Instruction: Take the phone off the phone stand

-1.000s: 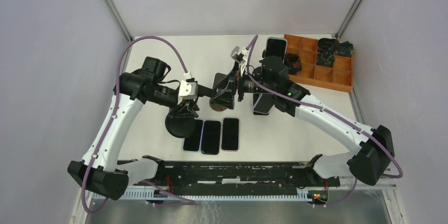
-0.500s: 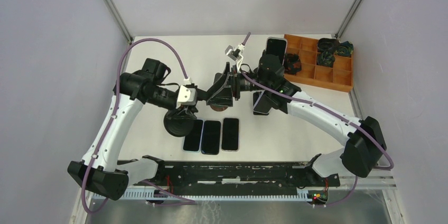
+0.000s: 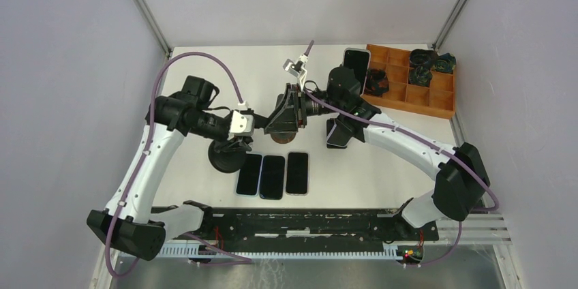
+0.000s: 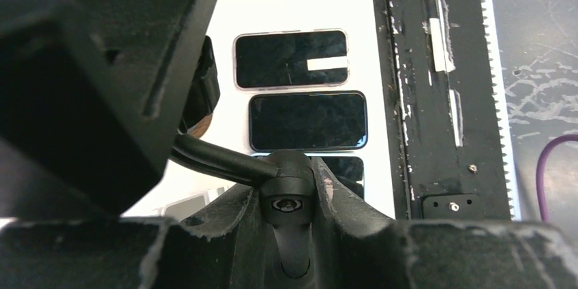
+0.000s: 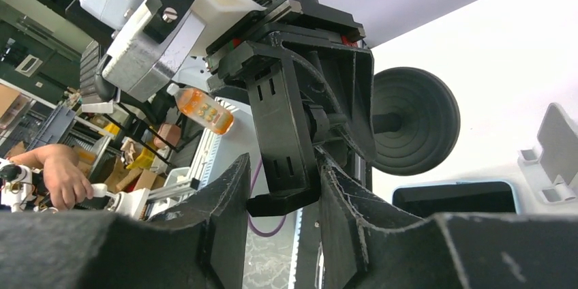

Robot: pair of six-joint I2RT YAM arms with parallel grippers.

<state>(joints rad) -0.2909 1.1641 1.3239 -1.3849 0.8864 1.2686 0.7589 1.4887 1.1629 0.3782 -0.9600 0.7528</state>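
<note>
— Two grippers, one stand: which has what?
— The left gripper [image 4: 290, 197] has its fingers clamped on the stand [image 4: 218, 161], right at the neck joint. The right gripper [image 5: 283, 176] is at the stand's right side. Its fingers lie close on either side of the clamp [image 5: 276, 118], but I cannot tell whether they press it.
— And the phone [image 3: 281, 113]?
— I see none between the two grippers. From above the dark tilted slab looks to be the clamp itself, not a phone. The wrist views show more than the clamp, but I cannot make out a phone in it.
— Where is the base [image 3: 227, 156]?
— Left of that slab, round and black, just beside the far end of the leftmost of three flat phones [image 3: 272, 176]. Those lie side by side, screens up, on the near side of the stand.
— Anything else?
— A wooden tray [image 3: 436, 101] in the far right corner, with dark items in some compartments.
</note>
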